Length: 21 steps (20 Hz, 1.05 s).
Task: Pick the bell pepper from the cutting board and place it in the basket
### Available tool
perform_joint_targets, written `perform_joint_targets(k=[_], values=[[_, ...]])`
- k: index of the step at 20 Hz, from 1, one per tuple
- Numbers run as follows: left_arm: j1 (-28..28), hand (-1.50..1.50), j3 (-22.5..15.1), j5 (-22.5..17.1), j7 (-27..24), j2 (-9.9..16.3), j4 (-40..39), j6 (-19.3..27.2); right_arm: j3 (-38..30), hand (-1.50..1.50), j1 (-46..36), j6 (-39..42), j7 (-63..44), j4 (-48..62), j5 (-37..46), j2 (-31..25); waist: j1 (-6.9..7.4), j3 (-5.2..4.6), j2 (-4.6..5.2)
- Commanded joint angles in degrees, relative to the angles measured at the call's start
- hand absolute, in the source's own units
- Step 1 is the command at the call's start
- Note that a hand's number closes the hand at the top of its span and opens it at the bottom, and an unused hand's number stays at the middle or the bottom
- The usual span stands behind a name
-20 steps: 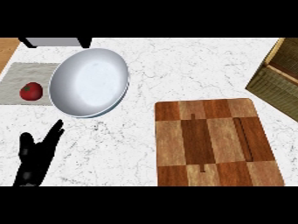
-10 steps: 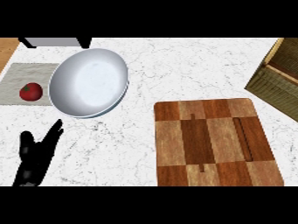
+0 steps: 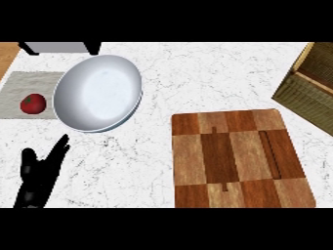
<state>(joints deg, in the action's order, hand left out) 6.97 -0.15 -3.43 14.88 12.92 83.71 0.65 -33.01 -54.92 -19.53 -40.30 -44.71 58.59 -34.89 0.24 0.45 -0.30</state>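
Note:
The wooden cutting board (image 3: 237, 156) lies at the lower right of the counter with nothing on it. No bell pepper shows anywhere on it. A woven basket (image 3: 320, 88) stands at the right edge, partly cut off, and its inside is hidden from here. My left hand (image 3: 39, 173) rests at the lower left with straight fingers pointing up, holding nothing. My right hand does not show.
A large white bowl (image 3: 96, 93) sits left of centre. A red tomato (image 3: 32, 103) lies on a grey cloth (image 3: 10, 83) at the far left. A grey appliance (image 3: 61, 47) stands at the top left edge.

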Motion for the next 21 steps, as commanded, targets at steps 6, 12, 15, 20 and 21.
perform_joint_targets(k=[6,12,15,20,21], values=[[2.0,0.0,-0.6,0.7,0.1,-1.7,-2.3,-0.6,2.8,-1.5,3.0,5.8,0.3,-7.1,-2.1,-3.8,-0.03,-0.48,0.28],[1.0,0.0,0.2,0.4,2.7,-2.5,-1.1,0.4,0.0,-1.5,8.4,2.3,-4.4,-19.3,-5.0,-2.0,-0.74,-0.49,0.07],[2.3,0.0,0.7,0.5,-0.3,-2.0,-3.6,-0.9,-3.6,-1.5,9.5,5.5,-5.6,-23.1,-8.8,-5.3,-1.36,-0.51,-0.09],[1.9,0.0,2.2,-0.1,-0.8,-1.6,-3.8,-1.4,-6.7,-1.5,18.9,9.4,-10.5,-34.3,-9.6,-6.8,-1.79,-0.51,-0.12],[3.4,0.0,1.8,0.3,-0.2,-1.5,-2.1,-1.3,-8.5,-1.5,22.3,10.6,-10.7,-39.0,-11.6,-5.6,-2.27,-0.49,-0.32]])
